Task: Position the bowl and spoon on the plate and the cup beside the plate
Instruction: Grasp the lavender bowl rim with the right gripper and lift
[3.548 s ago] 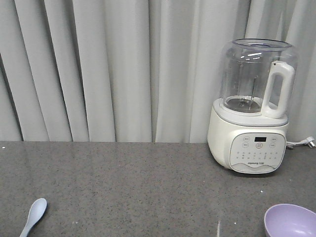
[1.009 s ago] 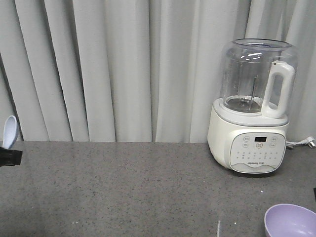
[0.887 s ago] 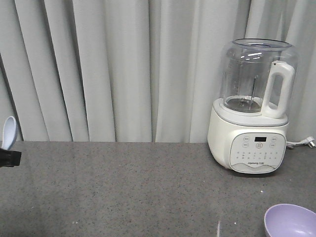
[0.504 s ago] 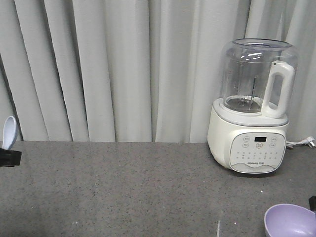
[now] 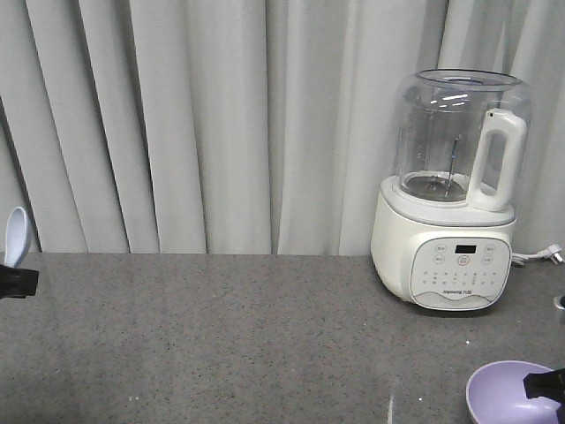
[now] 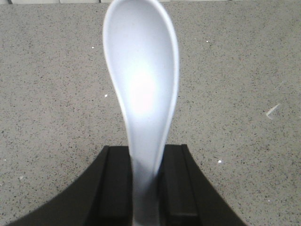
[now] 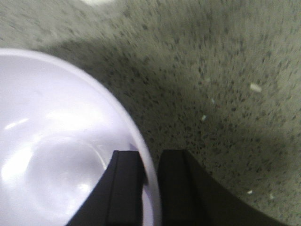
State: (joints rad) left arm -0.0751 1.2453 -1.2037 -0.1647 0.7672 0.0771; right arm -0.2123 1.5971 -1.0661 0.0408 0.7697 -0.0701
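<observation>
Your left jaws are clenched on the spoon (image 6: 141, 89) by its handle. It stands scoop-up, clear of the bench (image 6: 235, 70) at the far left, so it should travel without dragging. Your right jaws straddle the rim of the bowl (image 7: 56, 141), one inside the wall and one outside, and look closed onto it, a pinch suited to a thin edge. The bowl is at the near right, in front of the blender (image 5: 446, 190). The plate and the cup are out of view.

staged kitchen setup; blender (image 5: 450, 203) on speckled grey counter (image 5: 247, 336); grey curtain (image 5: 194, 124) backdrop
</observation>
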